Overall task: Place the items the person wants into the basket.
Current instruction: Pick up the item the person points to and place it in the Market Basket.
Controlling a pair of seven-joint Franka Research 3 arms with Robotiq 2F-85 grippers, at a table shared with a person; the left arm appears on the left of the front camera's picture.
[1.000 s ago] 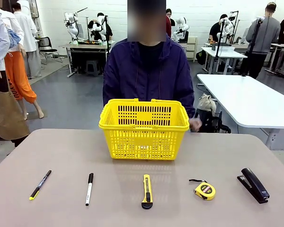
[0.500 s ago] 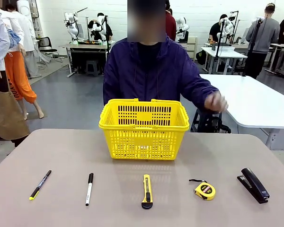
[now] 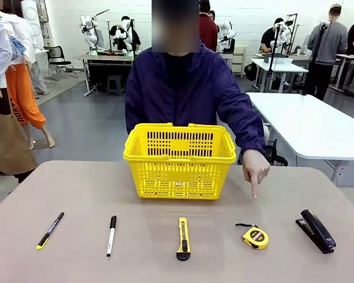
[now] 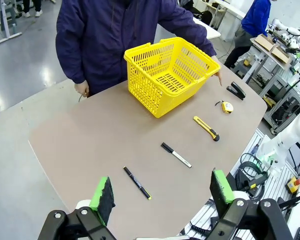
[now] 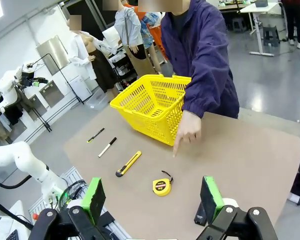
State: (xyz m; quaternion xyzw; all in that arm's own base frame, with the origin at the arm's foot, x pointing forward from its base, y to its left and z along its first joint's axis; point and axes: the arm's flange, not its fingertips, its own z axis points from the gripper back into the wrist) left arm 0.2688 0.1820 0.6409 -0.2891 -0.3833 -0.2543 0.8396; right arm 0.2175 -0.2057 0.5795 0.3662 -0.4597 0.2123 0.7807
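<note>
Yellow basket [image 3: 180, 159] at the middle of the worktop's [image 3: 165, 259] far edge, bare slotted floor visible from the left wrist. Person's hand [image 3: 255, 168] pointing down just beyond the tape measure [image 3: 255, 237]. Pen [image 3: 50, 230] toward the near-left corner, stapler [image 3: 317, 230] near-right. Left pincer [image 4: 161, 180] and right pincer [image 5: 151, 186] gaping wide, gripping nothing, well apart from all three.

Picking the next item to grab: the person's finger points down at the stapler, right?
Not the stapler. The person's hand points down toward the tape measure, as the front view shows; the stapler lies off to the side.
</note>
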